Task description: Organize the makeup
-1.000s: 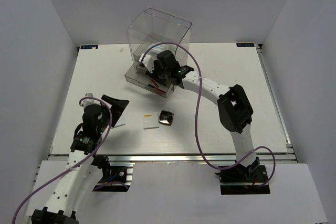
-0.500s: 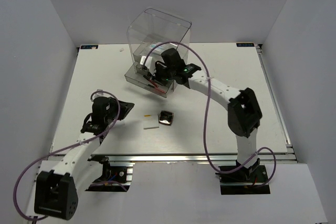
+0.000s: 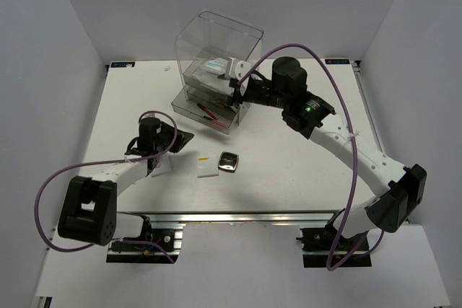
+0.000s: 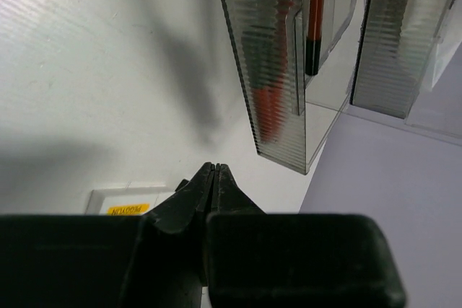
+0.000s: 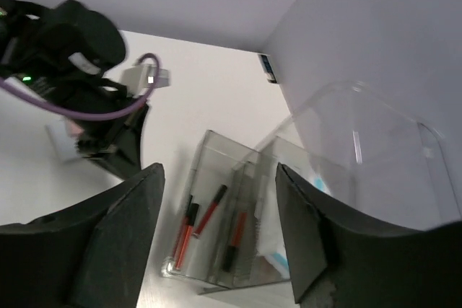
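Makeup partly in a clear drawer box [image 3: 220, 48], partly loose on a white table [image 3: 289, 171] closed in by plain pale panels on three sides. Box standing at the far middle of the table, upper level holding a white, blue-printed packet [image 3: 215, 66], lower drawer [image 3: 189, 108] pulled out toward the near side with thin red-and-black sticks [image 3: 210, 112] lying side by side in it. Right gripper [image 3: 233, 91] reaching in from the right to the front of the box, above the lower drawer. Fingers [image 5: 123, 243] spread wide in the wrist view, nothing between them, the sticks showing through the gap. Contact with the box impossible to tell. Left gripper [image 3: 172, 141] low over the near-left part of the table, well apart from the box, fingertips [image 4: 189, 203] pressed together, nothing visible between them. Just beside those tips, a flat pad with a yellow label [image 4: 128, 203] lying on the table. Toward the near middle, a white square pad [image 3: 207, 168] flat on the surface, a black square compact [image 3: 229, 161] just to its right, and a tiny dark-and-yellow piece [image 3: 204, 158] on the pad near its far edge, too small to identify.
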Action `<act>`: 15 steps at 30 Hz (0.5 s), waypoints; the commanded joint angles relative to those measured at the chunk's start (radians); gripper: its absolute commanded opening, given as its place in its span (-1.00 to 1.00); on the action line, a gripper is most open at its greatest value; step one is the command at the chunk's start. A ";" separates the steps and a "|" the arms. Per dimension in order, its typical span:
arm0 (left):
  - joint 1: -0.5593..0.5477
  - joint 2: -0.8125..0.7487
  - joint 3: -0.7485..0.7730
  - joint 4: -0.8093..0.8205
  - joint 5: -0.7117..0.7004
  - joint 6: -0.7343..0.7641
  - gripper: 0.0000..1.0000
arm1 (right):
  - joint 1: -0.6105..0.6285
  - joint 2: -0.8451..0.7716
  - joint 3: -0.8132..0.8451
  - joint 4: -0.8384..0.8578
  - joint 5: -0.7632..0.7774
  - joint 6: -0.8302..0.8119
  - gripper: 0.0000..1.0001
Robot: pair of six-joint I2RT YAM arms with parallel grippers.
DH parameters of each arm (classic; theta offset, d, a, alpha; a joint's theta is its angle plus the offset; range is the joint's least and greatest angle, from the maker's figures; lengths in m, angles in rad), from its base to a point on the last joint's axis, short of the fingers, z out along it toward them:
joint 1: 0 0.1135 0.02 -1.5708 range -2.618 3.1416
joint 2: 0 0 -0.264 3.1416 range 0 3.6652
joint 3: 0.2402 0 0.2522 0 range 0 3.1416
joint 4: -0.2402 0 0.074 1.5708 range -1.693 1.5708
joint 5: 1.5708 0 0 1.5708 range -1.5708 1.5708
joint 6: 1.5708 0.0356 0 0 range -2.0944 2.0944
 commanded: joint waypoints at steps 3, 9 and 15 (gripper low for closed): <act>-0.004 0.099 0.080 0.077 0.024 0.013 -0.75 | -0.080 0.009 0.054 0.090 0.133 0.174 0.45; -0.004 0.217 0.194 0.077 0.027 0.023 -0.77 | -0.138 -0.053 -0.037 0.102 0.116 0.214 0.46; -0.006 0.323 0.298 0.056 0.029 0.025 -0.78 | -0.195 -0.109 -0.112 0.116 0.110 0.260 0.47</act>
